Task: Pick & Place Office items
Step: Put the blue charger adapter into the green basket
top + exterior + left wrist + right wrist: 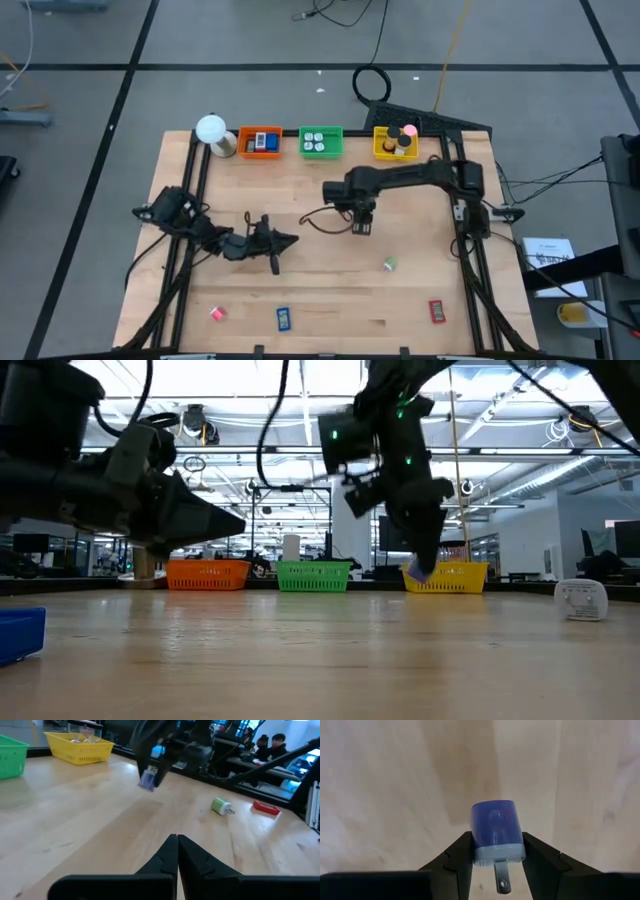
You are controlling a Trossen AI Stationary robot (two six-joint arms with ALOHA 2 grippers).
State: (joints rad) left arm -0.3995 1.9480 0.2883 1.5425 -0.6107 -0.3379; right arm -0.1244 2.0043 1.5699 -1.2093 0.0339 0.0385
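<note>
My right gripper [362, 228] hangs over the middle of the table, pointing down and shut on a small purple-blue wall plug [495, 824], also seen in the low view [418, 570] and the left wrist view [148, 779]. My left gripper [290, 240] lies level over the table's left half, its fingers shut [177, 839] with nothing between them. Loose office items lie flat on the wood: a green plug [390, 263], a red rectangle [437, 312], a blue rectangle [284, 318] and a pink piece [217, 313]. My right gripper pinches the plug between its two fingers, on two opposite sides at the grey prong end [498, 854]. The fingers come from above, pointing down. The plug is lifted clear of the table, its rounded purple end down and a metal prong [501, 880] pointing back up between the fingers.
An orange tray [260, 129], a green tray [321, 129] and a yellow tray [378, 145] stand in a row along the far edge, each with pieces inside. A white ball lamp [212, 130] stands left of them. The loose items lie between the two grippers and the near edge.
</note>
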